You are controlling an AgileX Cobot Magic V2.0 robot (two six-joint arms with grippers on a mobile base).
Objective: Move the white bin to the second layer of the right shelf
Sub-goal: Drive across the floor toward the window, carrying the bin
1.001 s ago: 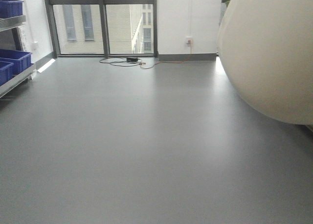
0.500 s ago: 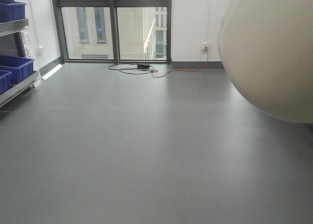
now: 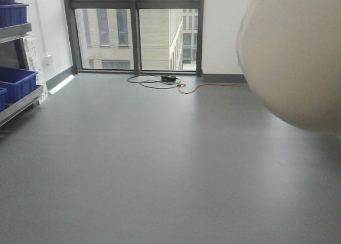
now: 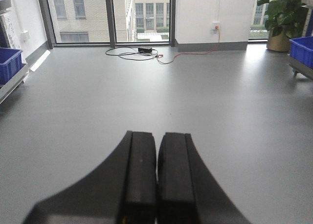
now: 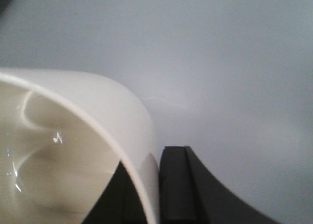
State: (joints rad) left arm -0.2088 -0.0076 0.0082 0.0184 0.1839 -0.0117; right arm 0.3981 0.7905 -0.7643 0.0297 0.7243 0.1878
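Observation:
The white bin (image 3: 295,57) fills the right side of the front view, held up in the air close to the camera with its rounded outer wall toward me. In the right wrist view my right gripper (image 5: 151,185) is shut on the white bin (image 5: 98,126), one finger inside and one outside its thin rim. My left gripper (image 4: 156,175) hangs over bare grey floor, its two black pads pressed together with nothing between them. The right shelf is only partly in view.
A steel rack with blue crates (image 3: 16,84) stands at the far left. A window wall (image 3: 136,28) is ahead, with cables (image 3: 160,81) on the floor before it. Another blue crate (image 4: 302,50) and a potted plant (image 4: 283,16) sit at the right.
The view has turned left: the window, cables and left rack have slid rightward in the frame. The white bin stays in the same spot in the front view.

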